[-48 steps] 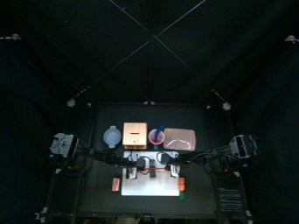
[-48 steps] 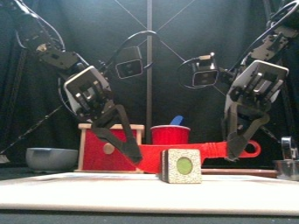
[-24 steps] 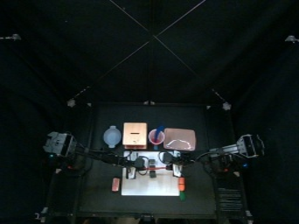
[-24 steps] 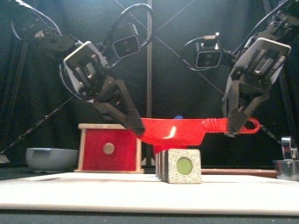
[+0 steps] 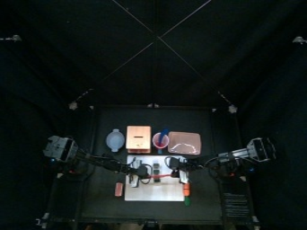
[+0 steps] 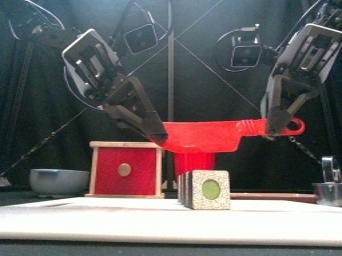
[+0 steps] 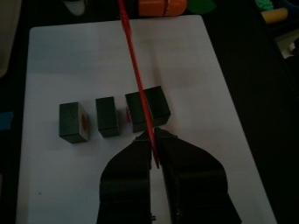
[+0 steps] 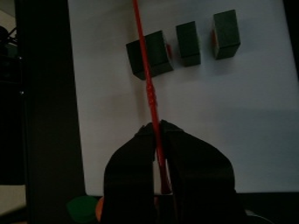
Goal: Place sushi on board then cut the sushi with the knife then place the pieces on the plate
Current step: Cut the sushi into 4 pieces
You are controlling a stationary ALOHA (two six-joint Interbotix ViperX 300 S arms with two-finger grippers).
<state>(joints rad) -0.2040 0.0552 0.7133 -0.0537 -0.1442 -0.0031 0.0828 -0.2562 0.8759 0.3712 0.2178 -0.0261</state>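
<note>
Both grippers hold a red toy knife [image 6: 214, 135] by its ends, blade level and edge down, a little above the sushi. My left gripper [image 6: 155, 140] is shut on the blade end. My right gripper [image 6: 277, 128] is shut on the handle end with the loop. From each wrist the knife [image 7: 132, 70] [image 8: 145, 61] shows as a thin red line running out from the shut jaws of the left gripper [image 7: 153, 140] and the right gripper [image 8: 156, 131]. Below it, dark green sushi pieces [image 7: 107, 116] [image 8: 187, 42] [image 6: 205, 189] lie in a row on the white board [image 7: 222, 87] [image 6: 80, 215].
Behind the board, left to right, stand the blue-grey bowl [image 5: 114, 139], the wooden box with a red drawer front [image 6: 124, 170], the red cup [image 5: 161, 138] and the pink tray [image 5: 184, 141]. Small orange and green toys [image 5: 118, 189] [image 5: 189, 199] lie beside the board.
Both arms have lifted the knife straight up, from board level in among the sushi to well above it. The sushi pieces have stayed put.
</note>
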